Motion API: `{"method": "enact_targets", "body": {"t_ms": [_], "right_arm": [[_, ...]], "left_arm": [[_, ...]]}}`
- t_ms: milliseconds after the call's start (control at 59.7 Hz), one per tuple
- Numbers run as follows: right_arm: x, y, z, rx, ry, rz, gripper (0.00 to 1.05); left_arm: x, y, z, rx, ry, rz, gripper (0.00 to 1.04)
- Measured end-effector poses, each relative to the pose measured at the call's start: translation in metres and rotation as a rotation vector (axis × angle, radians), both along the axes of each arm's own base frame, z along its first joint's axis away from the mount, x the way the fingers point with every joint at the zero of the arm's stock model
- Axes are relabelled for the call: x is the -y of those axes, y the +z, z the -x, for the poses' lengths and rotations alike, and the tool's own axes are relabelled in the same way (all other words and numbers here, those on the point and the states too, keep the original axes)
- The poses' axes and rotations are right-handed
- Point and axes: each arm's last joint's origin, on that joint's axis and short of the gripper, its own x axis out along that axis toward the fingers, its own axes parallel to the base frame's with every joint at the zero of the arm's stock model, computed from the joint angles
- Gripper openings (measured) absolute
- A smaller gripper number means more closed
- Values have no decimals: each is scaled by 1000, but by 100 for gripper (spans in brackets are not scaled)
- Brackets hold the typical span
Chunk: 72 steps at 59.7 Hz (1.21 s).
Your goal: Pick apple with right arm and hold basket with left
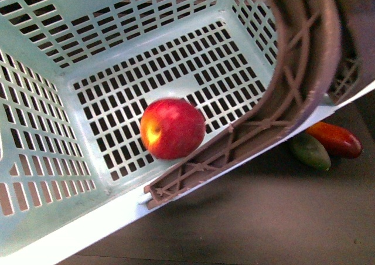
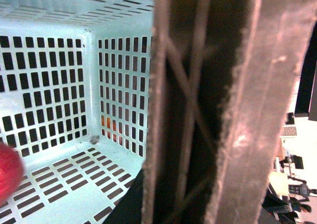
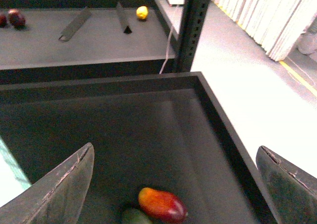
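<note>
Dark surface (image 1: 246,218) under me carries a red-orange mango (image 3: 162,204) and a green mango (image 1: 309,152), and my right pincer (image 3: 174,148) hangs wide open and empty over them, so I could close on the wrong fruit. The apple (image 1: 172,128) lies on the floor of the tipped basket (image 1: 70,230), just beside the brown handle (image 1: 293,89) (which may block my reach, and a jolt could roll it). My left pincer grips the basket's handle.
</note>
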Motion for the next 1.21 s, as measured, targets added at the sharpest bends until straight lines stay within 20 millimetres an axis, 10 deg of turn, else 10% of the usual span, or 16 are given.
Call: {"method": "enact_targets", "body": {"t_ms": [519, 1206], "right_arm": [[24, -57, 57, 97, 197, -8, 3], [31, -84, 95, 96, 175, -4, 2]], "left_arm": [[0, 0, 0, -2, 1, 2, 15], [0, 0, 0, -5, 0, 5, 15]]}}
